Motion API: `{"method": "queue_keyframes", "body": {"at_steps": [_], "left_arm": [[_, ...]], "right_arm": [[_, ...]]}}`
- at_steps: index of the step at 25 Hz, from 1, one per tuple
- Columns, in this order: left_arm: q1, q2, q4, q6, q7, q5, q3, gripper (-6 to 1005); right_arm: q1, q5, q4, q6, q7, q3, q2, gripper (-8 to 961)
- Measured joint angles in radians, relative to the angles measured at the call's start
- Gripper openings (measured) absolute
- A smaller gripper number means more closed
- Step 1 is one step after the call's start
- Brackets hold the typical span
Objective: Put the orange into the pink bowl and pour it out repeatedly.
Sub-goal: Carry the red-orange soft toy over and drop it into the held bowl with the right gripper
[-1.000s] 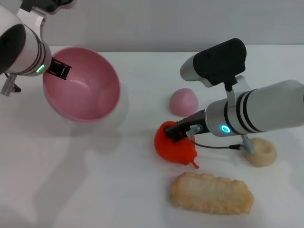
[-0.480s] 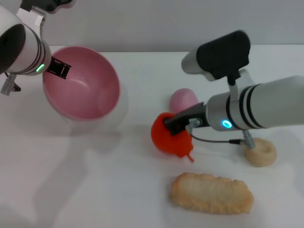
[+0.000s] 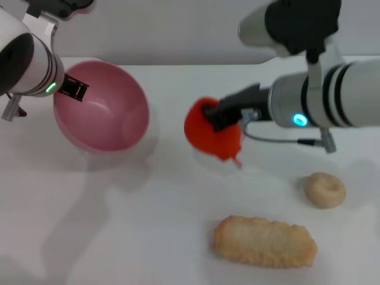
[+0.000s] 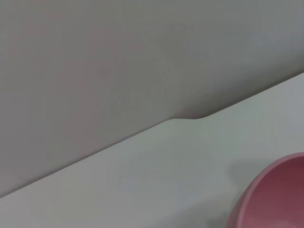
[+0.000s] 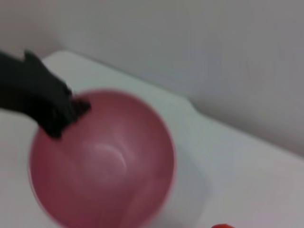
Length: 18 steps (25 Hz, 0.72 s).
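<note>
The pink bowl (image 3: 102,105) is held up over the far left side of the white desk (image 3: 148,225), tipped a little so its open mouth faces forward. Nothing is inside it — only smooth, shiny pink walls. The left gripper (image 3: 74,88) is at the bowl's left rim, and its black jaws are clenched on that rim, one part reaching just inside the bowl. The right wrist view shows the same thing: a dark gripper (image 5: 52,111) biting the edge of the bowl (image 5: 102,166), and the bowl has nothing in it. In the left wrist view only a slice of the bowl's pink rim (image 4: 273,194) peeks in at one corner.

The orange (image 3: 211,130) is up in the air, off the desk, near the middle of the scene and to the right of the bowl, with a clear gap between them. It is bright red-orange and lumpy, and a little stem nub sticks out below it. The right gripper (image 3: 221,116) has its dark jaws squeezed on the orange from the right side, holding it up. A tiny bit of the orange (image 5: 221,226) shows at the edge of the right wrist view.

On the desk on the right lies a small beige round bun (image 3: 325,189). Nearer the front lies a long, bumpy, golden piece of bread (image 3: 265,241) — it rests flat, apart from the bun.
</note>
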Motion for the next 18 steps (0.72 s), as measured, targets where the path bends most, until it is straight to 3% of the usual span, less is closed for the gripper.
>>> {"method": "queue_keyframes", "body": {"at_steps": [8,18], "left_arm": [[-0.02,-0.005,-0.012,0.008,-0.011,-0.057,0.044,43],[-0.062,-0.007,-0.01,0.03,-0.016,-0.14,0.101,42]], "right_arm": [[0.01,-0.021,-0.153,0.013,0.0,0.015,-0.002,59],[0.032,-0.026,-0.083,-0.051,-0.002,0.01,-0.001,74]]}}
